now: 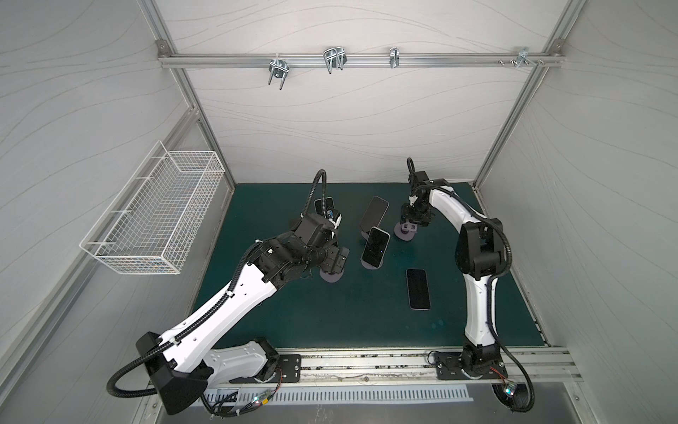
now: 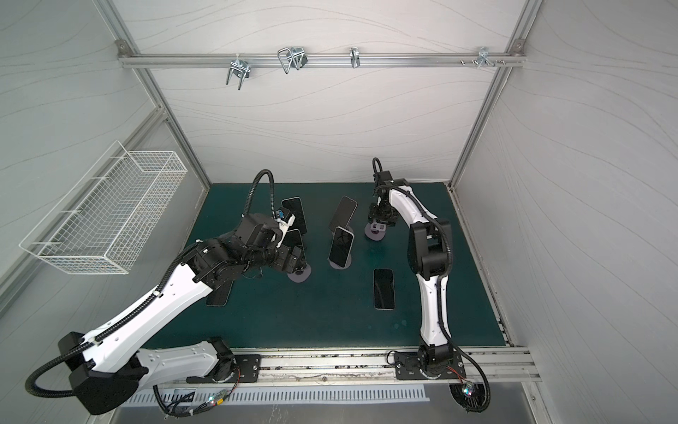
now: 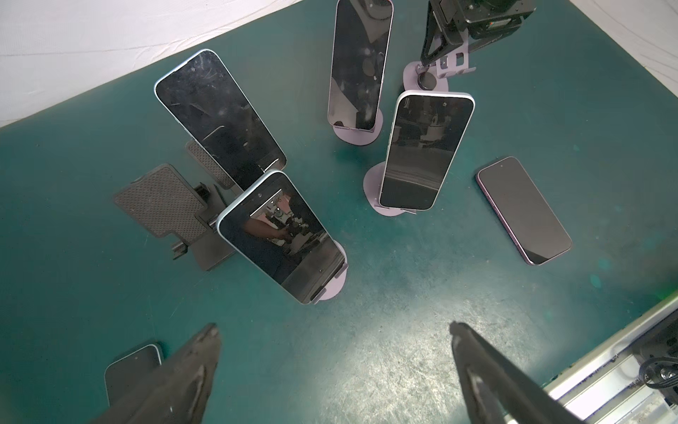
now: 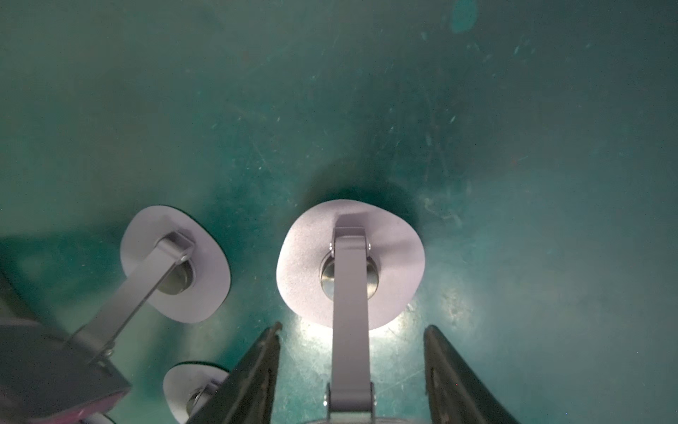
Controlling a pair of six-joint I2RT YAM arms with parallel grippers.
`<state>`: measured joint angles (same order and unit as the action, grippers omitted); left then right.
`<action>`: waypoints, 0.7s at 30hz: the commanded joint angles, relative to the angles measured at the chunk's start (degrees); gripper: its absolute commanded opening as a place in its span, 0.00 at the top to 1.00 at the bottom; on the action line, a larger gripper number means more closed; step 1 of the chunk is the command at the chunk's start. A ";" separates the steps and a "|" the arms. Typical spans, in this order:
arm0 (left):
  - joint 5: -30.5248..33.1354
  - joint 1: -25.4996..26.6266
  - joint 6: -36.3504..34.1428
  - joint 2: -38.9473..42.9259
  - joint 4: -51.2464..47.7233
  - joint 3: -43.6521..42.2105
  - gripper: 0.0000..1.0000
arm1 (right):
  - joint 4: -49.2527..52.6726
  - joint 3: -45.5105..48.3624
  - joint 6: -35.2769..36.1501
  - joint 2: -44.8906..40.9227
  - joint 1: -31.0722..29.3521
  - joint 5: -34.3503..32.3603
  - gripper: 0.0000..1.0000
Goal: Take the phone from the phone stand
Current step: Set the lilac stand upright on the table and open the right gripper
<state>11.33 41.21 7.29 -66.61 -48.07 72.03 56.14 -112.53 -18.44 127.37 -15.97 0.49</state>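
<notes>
Two of six phones are off their stands: a purple-edged flat phone (image 1: pixel 418 289) lies on the bench (image 1: pixel 330 323) well apart from the right gripper (image 4: pixel 352 327), and a pale-edged flat phone (image 3: pixel 132 369) lies below the left gripper (image 3: pixel 334 328), off to one side. Four are left to lift. The left gripper hangs wide open and empty; the nearest propped phone (image 3: pixel 282 235) leans on its lilac stand (image 3: pixel 337 281) just ahead of and below it, untouched. I judge this the one in hand, with approach, grasp and lift all to come. Three more propped phones (image 3: pixel 220 117) (image 3: pixel 359 66) (image 3: pixel 425 150) stand beyond. The right gripper is open about the arm of an empty lilac stand (image 4: pixel 304 264), not touching it. An empty black stand (image 3: pixel 161 202) sits beside the nearest propped phone. White panelled walls (image 1: pixel 348 128) on an aluminium frame enclose the scuffed green bench. A wire basket (image 1: pixel 157 216) hangs on the left gripper's side, and small metal hooks (image 1: pixel 334 60) hang on a rail far beyond both.
</notes>
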 commanded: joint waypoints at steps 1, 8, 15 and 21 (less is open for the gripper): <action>-0.52 -0.58 0.14 -0.67 0.84 2.66 0.01 | 1.96 -1.83 2.26 0.95 0.55 1.53 0.47; -1.12 -1.02 0.19 -2.33 0.94 3.59 0.01 | 2.12 -1.70 2.50 2.22 0.53 2.41 0.46; -1.67 -1.40 -0.60 -3.55 0.83 4.82 0.01 | 2.13 -0.70 3.07 2.23 0.23 1.57 0.43; -2.51 -1.40 -0.35 -3.04 1.02 3.78 0.01 | 2.70 -0.76 5.18 1.43 -0.01 -1.06 0.41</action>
<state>9.76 40.10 7.40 -69.91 -48.03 74.39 56.42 -112.81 -15.55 128.22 -15.90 1.26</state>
